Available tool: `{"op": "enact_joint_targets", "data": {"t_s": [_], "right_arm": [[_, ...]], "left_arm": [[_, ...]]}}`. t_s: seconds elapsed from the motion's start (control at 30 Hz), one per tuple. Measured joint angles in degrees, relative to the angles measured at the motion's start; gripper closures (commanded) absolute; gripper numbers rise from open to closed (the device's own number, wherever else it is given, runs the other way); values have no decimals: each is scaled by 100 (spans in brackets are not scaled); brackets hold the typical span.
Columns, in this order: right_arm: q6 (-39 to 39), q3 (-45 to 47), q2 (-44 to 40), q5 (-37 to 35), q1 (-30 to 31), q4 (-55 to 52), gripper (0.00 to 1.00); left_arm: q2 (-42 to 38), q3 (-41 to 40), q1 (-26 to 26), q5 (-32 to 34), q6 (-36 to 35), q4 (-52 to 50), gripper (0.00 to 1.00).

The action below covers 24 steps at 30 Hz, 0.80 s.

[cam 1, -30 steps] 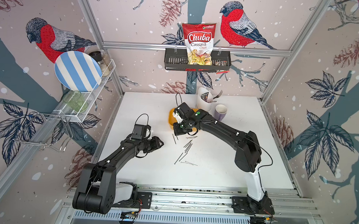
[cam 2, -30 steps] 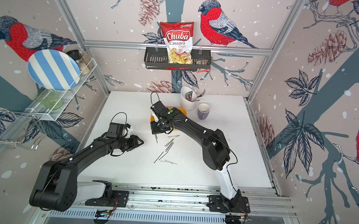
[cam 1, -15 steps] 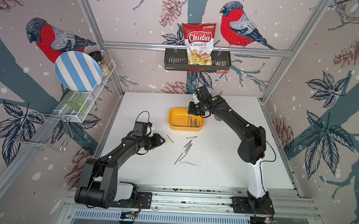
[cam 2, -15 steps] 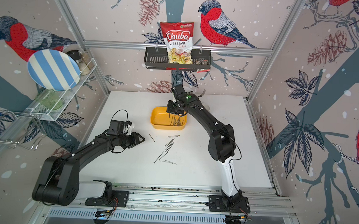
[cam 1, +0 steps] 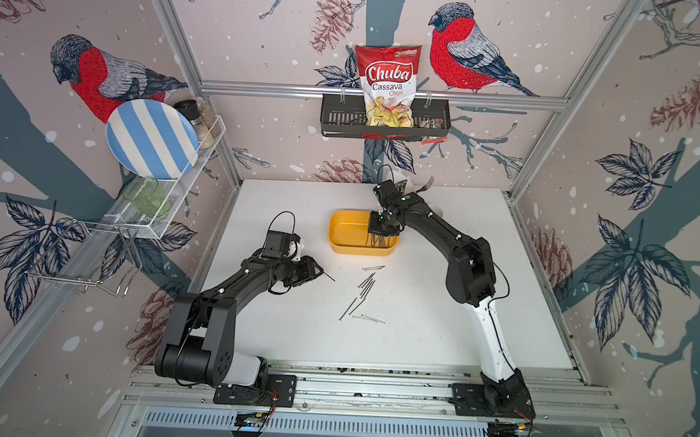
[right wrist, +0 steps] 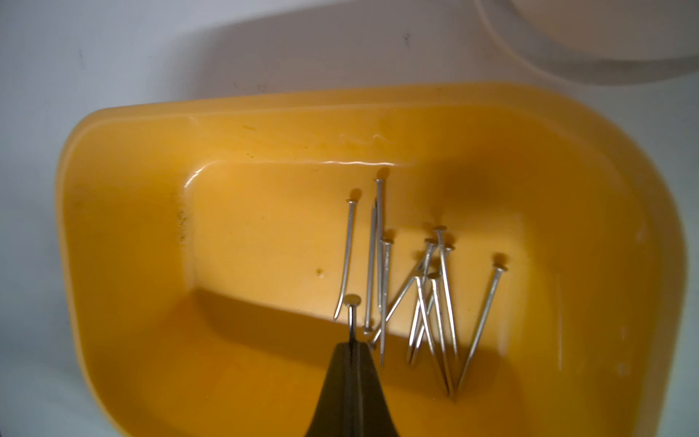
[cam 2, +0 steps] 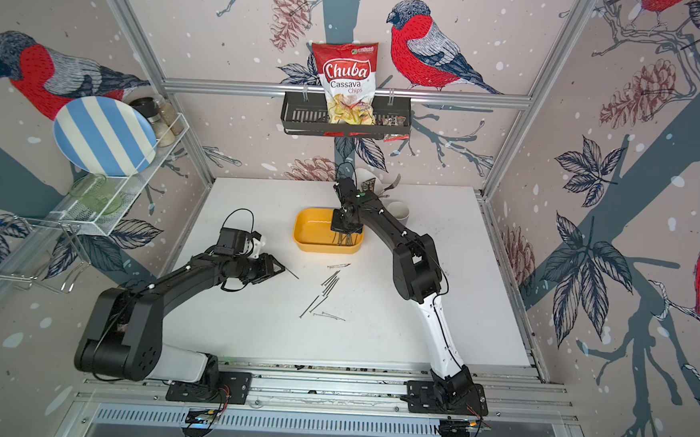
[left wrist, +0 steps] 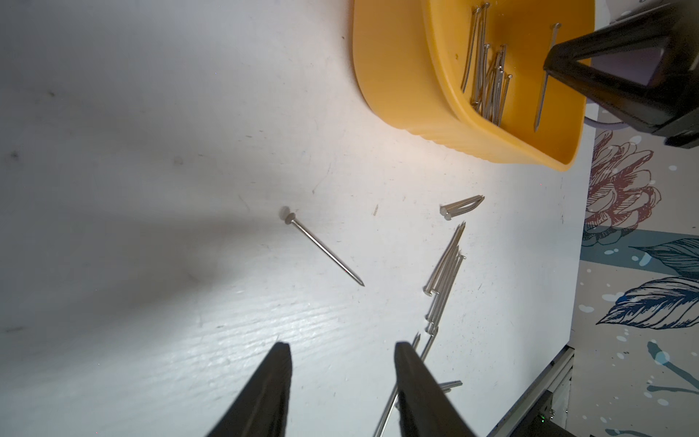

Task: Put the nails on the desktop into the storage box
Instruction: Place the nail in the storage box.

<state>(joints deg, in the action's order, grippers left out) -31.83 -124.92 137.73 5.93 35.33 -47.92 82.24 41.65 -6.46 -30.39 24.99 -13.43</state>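
My right tool (right wrist: 352,346) is clenched on one thin grey metal nail (right wrist: 352,312), directly over the shallow yellow-orange plastic storage box (right wrist: 125,212), beside the nails inside (right wrist: 435,295). My left tool (left wrist: 342,353), parted and empty, is the nearer arm to the lone nail (left wrist: 326,251) on the white table (left wrist: 151,189), which slants across its gap.

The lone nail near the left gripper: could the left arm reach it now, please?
Probably yes: the left gripper is open, and the lone nail lies on bare desktop just ahead, nothing between them.
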Motion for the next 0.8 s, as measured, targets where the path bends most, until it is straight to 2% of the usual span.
{"op": "enact_joint_targets", "data": {"t_s": [0.17, 0.43, 0.67, 0.8], "right_arm": [[-4, -22, 155, -76, -37, -11, 99], [-7, -74, 313, -79, -85, -17, 78], [-2, -122, 190, -127, -61, -74, 74], [33, -142, -212, -269, 118, -138, 68]], "left_arm": [[149, 66, 22, -4, -101, -35, 53], [188, 66, 92, -11, -101, -37, 53], [162, -17, 116, -85, -85, -15, 53], [151, -109, 116, -125, 59, 74, 53]]}}
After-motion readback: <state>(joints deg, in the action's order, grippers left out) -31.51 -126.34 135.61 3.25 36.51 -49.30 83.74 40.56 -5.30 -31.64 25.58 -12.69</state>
